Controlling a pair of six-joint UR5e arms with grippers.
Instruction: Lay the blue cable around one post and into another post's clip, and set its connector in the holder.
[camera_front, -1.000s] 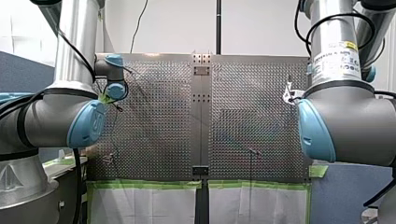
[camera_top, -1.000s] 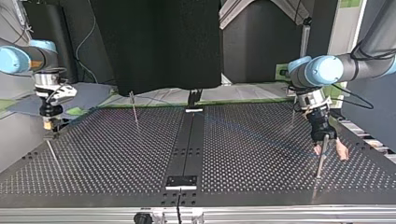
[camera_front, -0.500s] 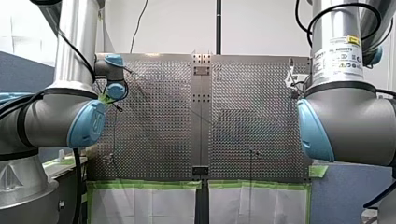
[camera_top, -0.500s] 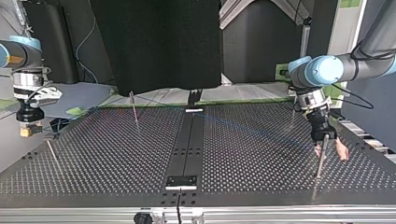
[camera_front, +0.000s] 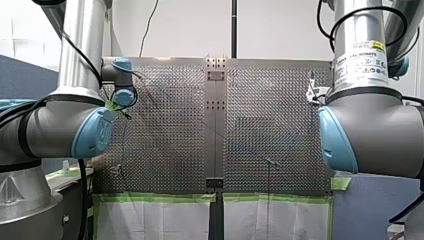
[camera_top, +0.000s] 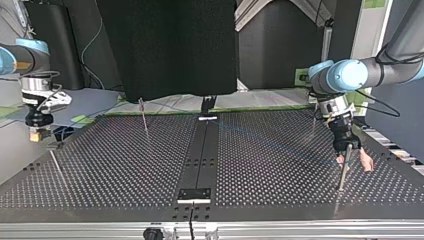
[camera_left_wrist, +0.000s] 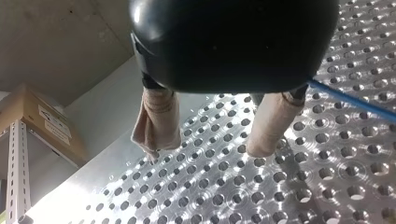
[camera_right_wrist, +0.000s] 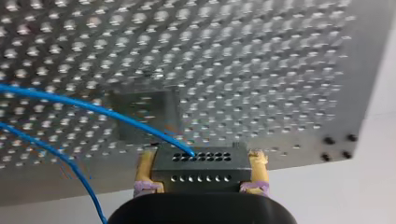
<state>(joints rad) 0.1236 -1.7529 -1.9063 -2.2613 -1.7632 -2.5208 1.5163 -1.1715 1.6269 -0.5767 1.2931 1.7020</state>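
Closest in, the right wrist view shows my right gripper (camera_right_wrist: 203, 158) clamped on a black connector (camera_right_wrist: 201, 170), one yellow pad pressed to each end of it. The connector's face carries two rows of small round holes and no writing that can be made out. The blue cable (camera_right_wrist: 140, 128) leaves the upper row and runs away over the perforated table (camera_right_wrist: 280, 70), crossing a dark square plate (camera_right_wrist: 144, 116). A second blue strand hangs lower, beside the gripper.

In the left wrist view my left gripper (camera_left_wrist: 208, 149) is spread wide with nothing between its beige-wrapped fingers (camera_left_wrist: 156, 116). The cable passes beside one of them without touching it, above the table. Beyond the table's edge stands a cardboard box (camera_left_wrist: 42, 121) with a white label – its print is too small to read.

The top view sets the two grippers well apart, each near one side edge, with my left one just beside a thin post (camera_top: 342, 172).

Farthest off, in the front view, my right arm wears a pale sticker (camera_front: 361, 60) with a yellow-and-black band – its lettering is not legible.
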